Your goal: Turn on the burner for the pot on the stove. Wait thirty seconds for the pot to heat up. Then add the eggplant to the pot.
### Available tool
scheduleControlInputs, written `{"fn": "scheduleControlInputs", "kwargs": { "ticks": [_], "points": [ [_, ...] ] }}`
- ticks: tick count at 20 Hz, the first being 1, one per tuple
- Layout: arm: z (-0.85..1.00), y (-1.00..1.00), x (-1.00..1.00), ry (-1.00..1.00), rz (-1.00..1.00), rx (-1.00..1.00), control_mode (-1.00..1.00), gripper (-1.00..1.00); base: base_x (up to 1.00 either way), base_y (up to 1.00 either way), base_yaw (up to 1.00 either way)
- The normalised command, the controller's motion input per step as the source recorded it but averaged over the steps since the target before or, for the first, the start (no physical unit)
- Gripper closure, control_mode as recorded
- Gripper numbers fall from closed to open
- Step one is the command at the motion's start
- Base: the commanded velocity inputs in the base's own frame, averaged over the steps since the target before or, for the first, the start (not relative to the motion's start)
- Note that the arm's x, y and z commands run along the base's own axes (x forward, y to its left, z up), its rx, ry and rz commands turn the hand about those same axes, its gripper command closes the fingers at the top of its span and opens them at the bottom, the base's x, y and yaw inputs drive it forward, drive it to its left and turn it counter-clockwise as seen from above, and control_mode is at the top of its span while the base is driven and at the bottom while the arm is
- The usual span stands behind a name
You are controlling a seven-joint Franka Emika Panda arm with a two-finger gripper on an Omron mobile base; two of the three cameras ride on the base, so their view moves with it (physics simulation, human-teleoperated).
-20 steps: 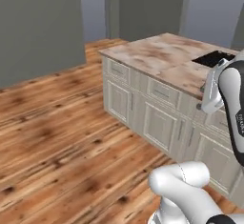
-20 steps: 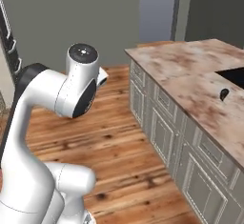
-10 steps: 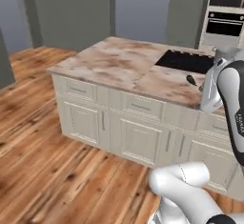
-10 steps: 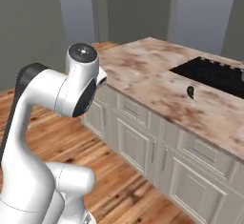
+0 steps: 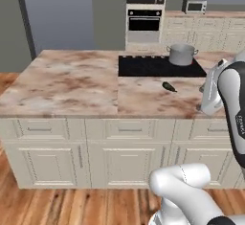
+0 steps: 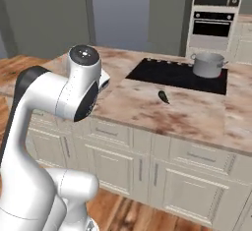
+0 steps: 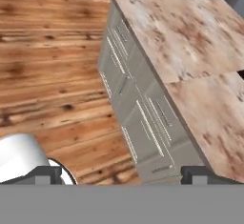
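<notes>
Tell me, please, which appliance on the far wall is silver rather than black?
The small microwave on the back counter; the wall oven beside it has black doors.

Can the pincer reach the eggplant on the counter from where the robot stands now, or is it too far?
Probably not yet. The eggplant lies free on the counter in front of the stove, nothing around it, but the open pincer looks down at the floor and cabinet fronts, beside the counter edge, so the arm must first swing over.
</notes>
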Motion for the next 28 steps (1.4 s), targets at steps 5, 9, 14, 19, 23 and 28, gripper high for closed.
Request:
{"fn": "scheduleControlInputs", "kwargs": {
  "ticks": [5, 9, 14, 19, 23, 28],
  "points": [
    [0.00, 0.00, 0.00, 0.00, 0.00, 0.00, 1.00, -1.00, 1.00, 0.54, -0.68],
    [0.00, 0.00, 0.00, 0.00, 0.00, 0.00, 1.00, -1.00, 0.53, 0.04, -0.37],
    [0.00, 0.00, 0.00, 0.00, 0.00, 0.00, 1.00, -1.00, 0.02, -0.46, 0.10],
    [0.00, 0.00, 0.00, 0.00, 0.00, 0.00, 1.00, -1.00, 0.04, -0.96, 0.23],
    [0.00, 0.00, 0.00, 0.00, 0.00, 0.00, 1.00, -1.00, 0.04, -0.50, 0.16],
    [0.00, 0.00, 0.00, 0.00, 0.00, 0.00, 1.00, -1.00, 0.11, 0.00, 0.00]
  ]
}}
